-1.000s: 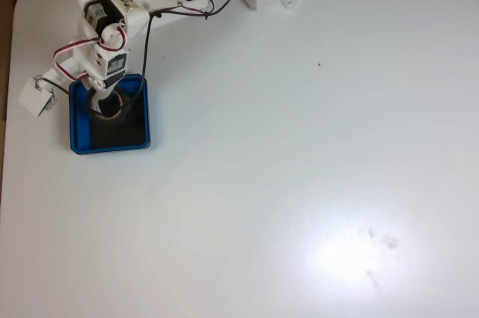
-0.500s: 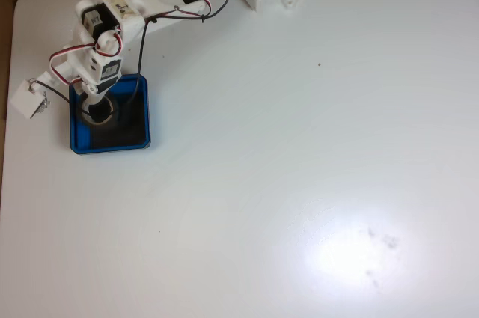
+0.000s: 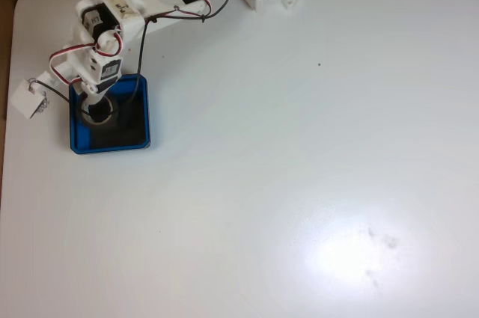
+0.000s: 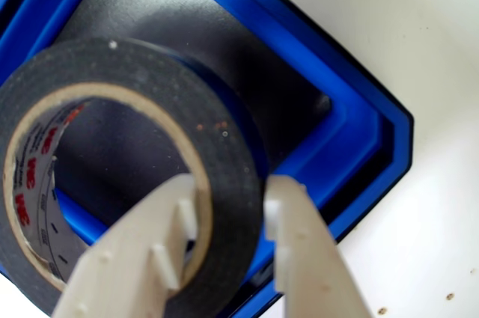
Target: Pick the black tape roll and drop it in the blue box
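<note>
Hand (image 4: 228,202) straddles black tape roll (image 4: 135,71) wall.

The arm (image 3: 142,7) in the upper left of the fixed view is built of white plastic shells with blocky black servo bodies set into them, one near the top edge and one further down at the left. A small pale label with dark print sits on the shell beside the upper-left servo. Thin red, white and black wires loop loosely along the links, and one long black cable hangs down the segment. A small white square block (image 3: 25,99) juts out at the far left of the frame. In the wrist view the gripper (image 4: 228,209) shows two cream-white plastic fingers (image 4: 299,251) with small rectangular ridges moulded on their inner faces.
</note>
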You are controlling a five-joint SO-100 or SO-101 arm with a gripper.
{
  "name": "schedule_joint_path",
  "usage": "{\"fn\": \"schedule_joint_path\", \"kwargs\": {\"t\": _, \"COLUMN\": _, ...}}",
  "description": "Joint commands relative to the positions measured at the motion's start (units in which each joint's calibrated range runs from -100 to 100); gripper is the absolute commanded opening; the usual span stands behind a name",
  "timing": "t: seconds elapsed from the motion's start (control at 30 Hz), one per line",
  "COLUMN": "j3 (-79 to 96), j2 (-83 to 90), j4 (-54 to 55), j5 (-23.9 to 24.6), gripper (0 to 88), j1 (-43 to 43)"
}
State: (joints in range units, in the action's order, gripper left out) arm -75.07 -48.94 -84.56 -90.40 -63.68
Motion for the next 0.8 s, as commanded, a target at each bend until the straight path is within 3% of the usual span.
{"fn": "schedule_joint_path", "kwargs": {"t": 0.0, "j3": -3.1, "j2": 1.0, "j4": 1.1, "j5": 0.1, "gripper": 1.0, "j1": -0.6}}
{"fn": "schedule_joint_path", "kwargs": {"t": 0.13, "j3": -3.1, "j2": 1.2, "j4": 1.1, "j5": 0.1, "gripper": 2.7, "j1": -0.6}}
{"fn": "schedule_joint_path", "kwargs": {"t": 0.37, "j3": -3.0, "j2": 1.4, "j4": 1.1, "j5": 0.1, "gripper": 16.8, "j1": -1.6}}
{"fn": "schedule_joint_path", "kwargs": {"t": 0.6, "j3": -0.6, "j2": 2.5, "j4": 2.1, "j5": 0.1, "gripper": 17.1, "j1": -1.8}}
{"fn": "schedule_joint_path", "kwargs": {"t": 0.77, "j3": 11.4, "j2": 12.0, "j4": 2.2, "j5": 0.1, "gripper": 17.1, "j1": -1.6}}
